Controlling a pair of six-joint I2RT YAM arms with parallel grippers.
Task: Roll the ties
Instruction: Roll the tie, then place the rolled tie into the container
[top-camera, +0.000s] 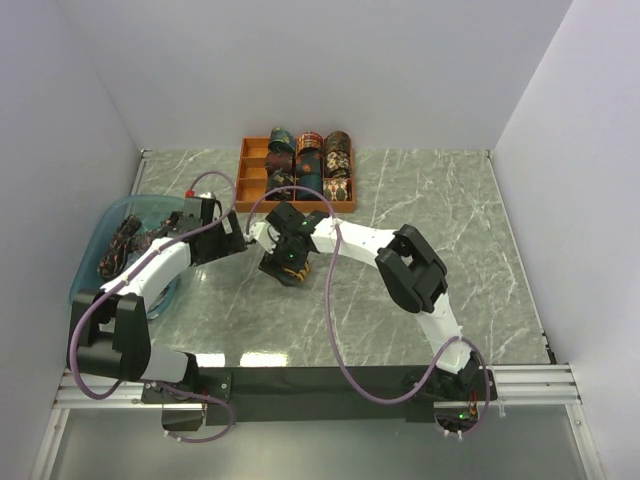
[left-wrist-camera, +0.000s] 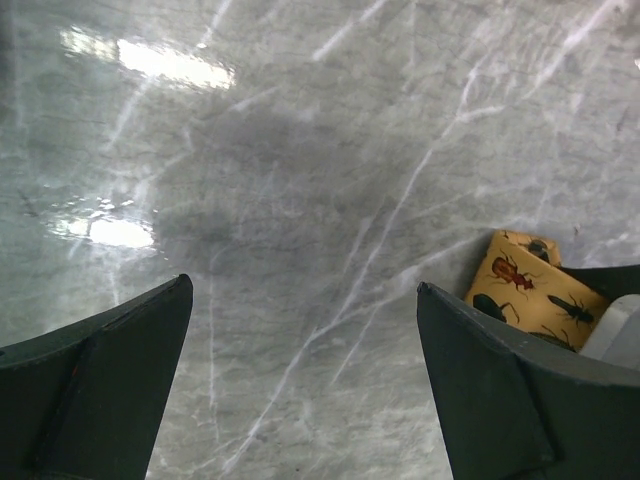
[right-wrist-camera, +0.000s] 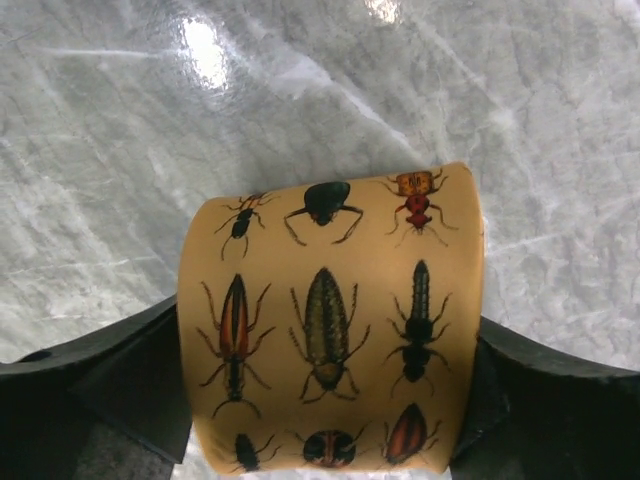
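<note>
Jaws of the right gripper (top-camera: 290, 262) pressed on both sides of the mustard tie (right-wrist-camera: 330, 330), a tight roll printed with beetles, at the middle of the grey table (top-camera: 450, 220); whether it touched the surface was unclear. Just left of it the left gripper (left-wrist-camera: 300, 290) hung with jaws spread wide, holding nothing. More rolled ties (top-camera: 310, 160) partly filled the orange tray (top-camera: 243, 180) at the far edge, and loose ties (top-camera: 125, 245) lay in the blue basin (top-camera: 92, 240) at the left.

White arms (top-camera: 441, 327), black joints (top-camera: 414, 266) (purple cables (top-camera: 329, 315)).
</note>
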